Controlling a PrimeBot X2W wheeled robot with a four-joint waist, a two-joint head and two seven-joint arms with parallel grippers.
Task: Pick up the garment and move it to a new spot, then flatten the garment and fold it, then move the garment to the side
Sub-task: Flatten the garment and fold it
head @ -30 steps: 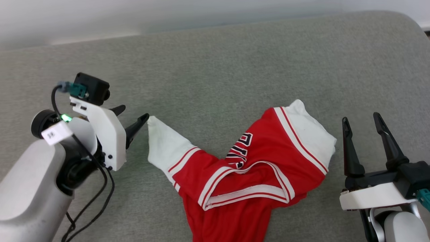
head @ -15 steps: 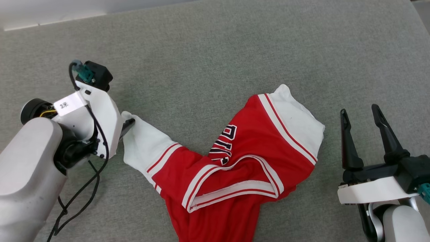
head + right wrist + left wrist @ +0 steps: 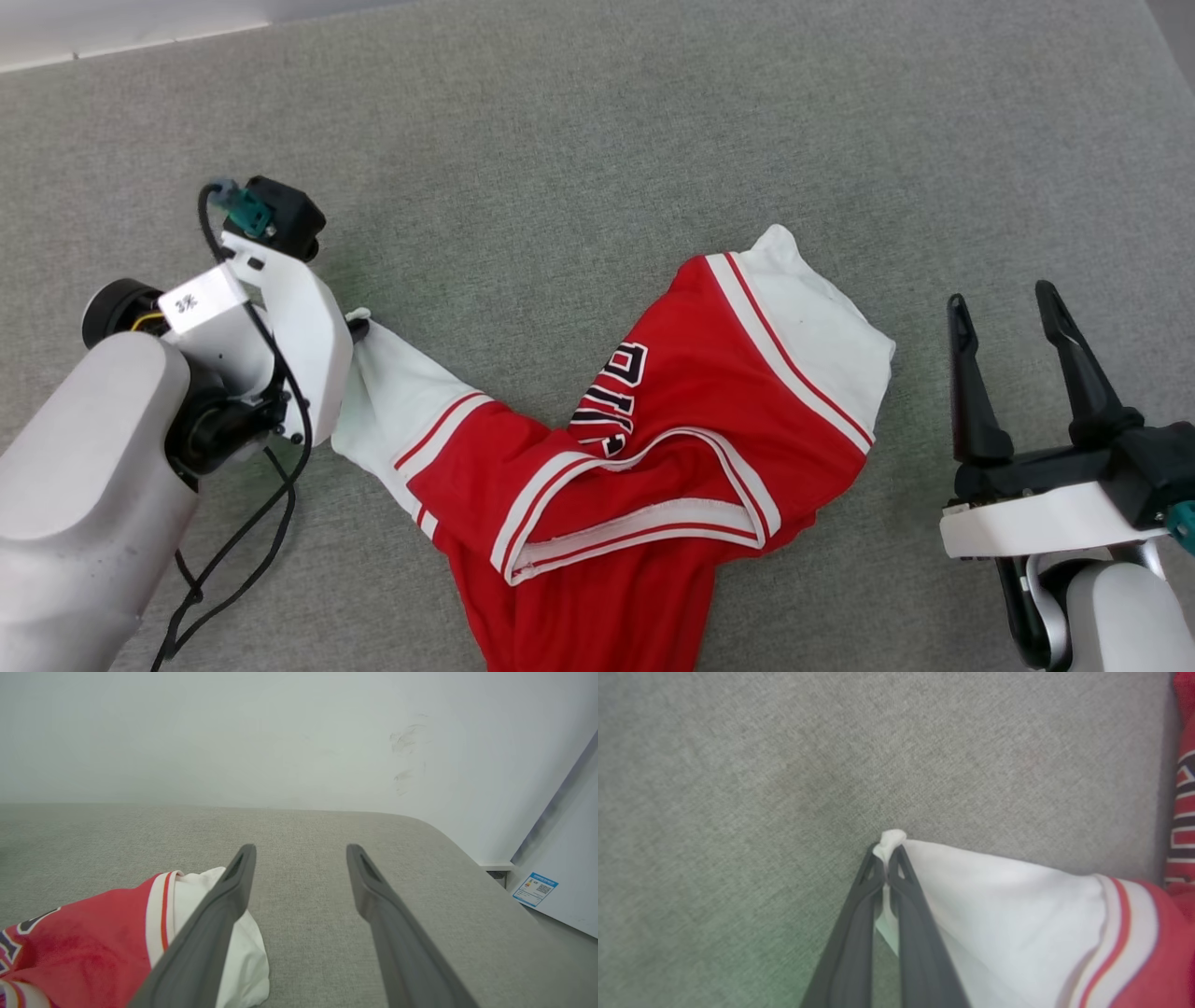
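"Where's the red basketball jersey shirt with white sleeves and striped trim [image 3: 691, 439]?"

"Crumpled on the grey woven fabric surface [image 3: 560, 140], between the two arms, its long axis running sleeve to sleeve, left to right."

"Who has it?"

"The left gripper [image 3: 887, 849]. Its dark fingers are pressed together on the tip of the nearer white sleeve, and the shirt trails off to its right. The right gripper [image 3: 1004, 303] stands spread and empty, just beside the other sleeve."

"Count?"

"One shirt, two grippers."
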